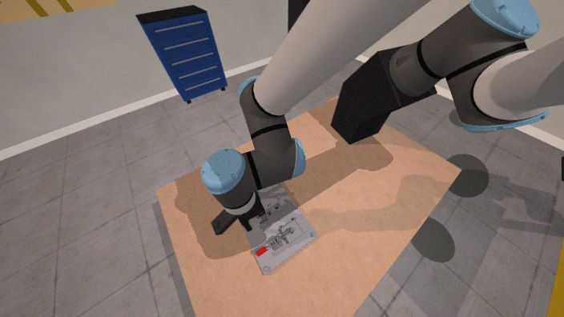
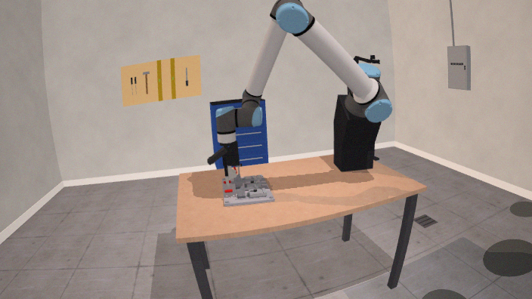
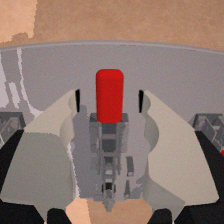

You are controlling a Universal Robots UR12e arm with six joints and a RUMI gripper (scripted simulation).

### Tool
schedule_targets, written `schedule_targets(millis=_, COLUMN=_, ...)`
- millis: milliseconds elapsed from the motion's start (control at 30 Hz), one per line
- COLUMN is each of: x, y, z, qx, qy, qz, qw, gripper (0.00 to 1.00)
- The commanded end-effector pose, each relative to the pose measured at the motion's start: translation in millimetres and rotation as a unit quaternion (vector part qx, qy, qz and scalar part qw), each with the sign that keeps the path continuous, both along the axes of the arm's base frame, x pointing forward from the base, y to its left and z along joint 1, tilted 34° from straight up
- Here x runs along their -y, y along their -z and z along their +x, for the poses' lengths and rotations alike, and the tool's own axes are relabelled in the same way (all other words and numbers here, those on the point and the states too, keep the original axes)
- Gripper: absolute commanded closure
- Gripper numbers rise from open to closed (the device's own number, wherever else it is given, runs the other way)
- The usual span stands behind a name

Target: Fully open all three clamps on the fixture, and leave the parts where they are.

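The grey fixture plate (image 1: 278, 234) lies on the wooden table, with toggle clamps and grey parts on it. In the wrist view a clamp's red handle (image 3: 109, 95) stands between my two fingers, with its grey linkage (image 3: 106, 155) below it. My gripper (image 3: 109, 91) is partly open and straddles this handle, with a gap on each side, so it does not touch it. In the exterior view the gripper (image 2: 231, 174) points down at the left side of the fixture (image 2: 247, 190). Another clamp's red handle (image 1: 261, 251) lies flat at the plate's near end. The third clamp is hidden under my wrist.
The black robot pedestal (image 2: 355, 132) stands at the table's back right. A blue drawer cabinet (image 1: 183, 52) stands on the floor behind the table. The fixture sits near the table's left edge (image 1: 168, 224).
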State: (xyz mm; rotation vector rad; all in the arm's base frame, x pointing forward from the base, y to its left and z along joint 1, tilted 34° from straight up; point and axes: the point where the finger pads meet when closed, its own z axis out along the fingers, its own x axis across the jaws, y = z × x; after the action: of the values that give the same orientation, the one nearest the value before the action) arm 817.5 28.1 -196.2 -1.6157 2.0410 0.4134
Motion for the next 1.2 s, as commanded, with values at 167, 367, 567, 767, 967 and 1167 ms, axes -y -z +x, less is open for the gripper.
schedule_targets(millis=167, x=0.6, y=-0.7, z=0.5, qx=0.001, qy=0.000, qz=0.000, qw=1.000, gripper=0.72)
schedule_targets(millis=367, x=0.7, y=-0.7, z=0.5, qx=0.001, qy=0.000, qz=0.000, qw=1.000, gripper=0.72)
schedule_targets(millis=567, x=0.7, y=-0.8, z=0.5, qx=0.001, qy=0.000, qz=0.000, qw=1.000, gripper=0.72)
schedule_targets(millis=767, x=0.7, y=-0.8, z=0.5, qx=0.001, qy=0.000, qz=0.000, qw=1.000, gripper=1.00)
schedule_targets(millis=967, x=0.7, y=-0.8, z=0.5, qx=0.001, qy=0.000, qz=0.000, qw=1.000, gripper=1.00)
schedule_targets(millis=1167, x=0.7, y=-0.8, z=0.5, qx=0.001, qy=0.000, qz=0.000, qw=1.000, gripper=1.00)
